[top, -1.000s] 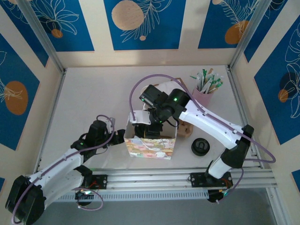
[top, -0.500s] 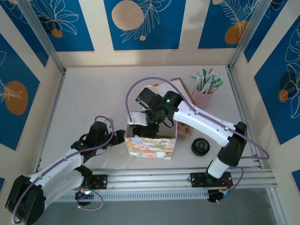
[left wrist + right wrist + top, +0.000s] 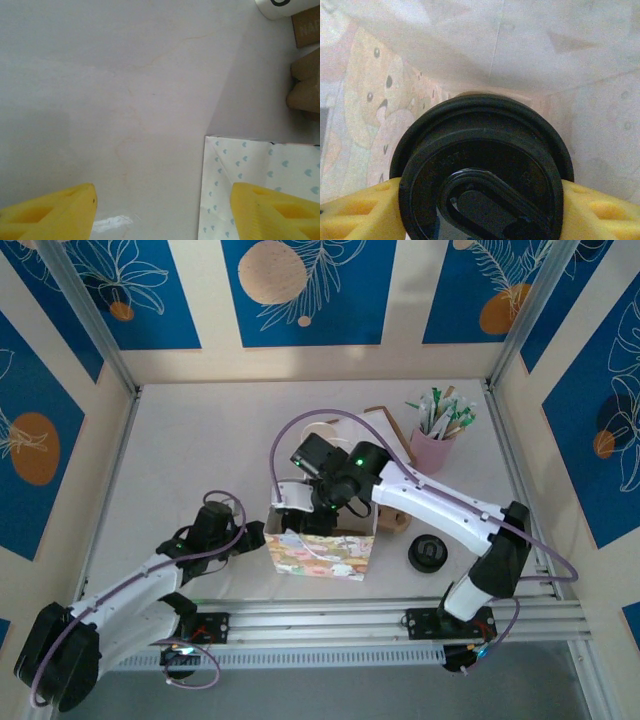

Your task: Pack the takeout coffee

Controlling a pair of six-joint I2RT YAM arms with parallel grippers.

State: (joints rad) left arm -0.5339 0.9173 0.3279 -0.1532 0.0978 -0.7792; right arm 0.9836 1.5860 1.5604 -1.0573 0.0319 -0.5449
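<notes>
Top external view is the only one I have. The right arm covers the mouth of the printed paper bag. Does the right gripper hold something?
Observer: Yes. The right gripper is shut on the small takeout cup with the round black plastic lid; its yellow fingers press the lid's two sides.
Operator: Is the cup inside the bag?
Observer: Yes; the walls of the printed paper bag rise behind and beside the lid.
Operator: And the left gripper, please?
Observer: The left gripper is open, bare white table between its jaws; one yellow finger overlaps the bag's blue-heart side, contact unclear.
</notes>
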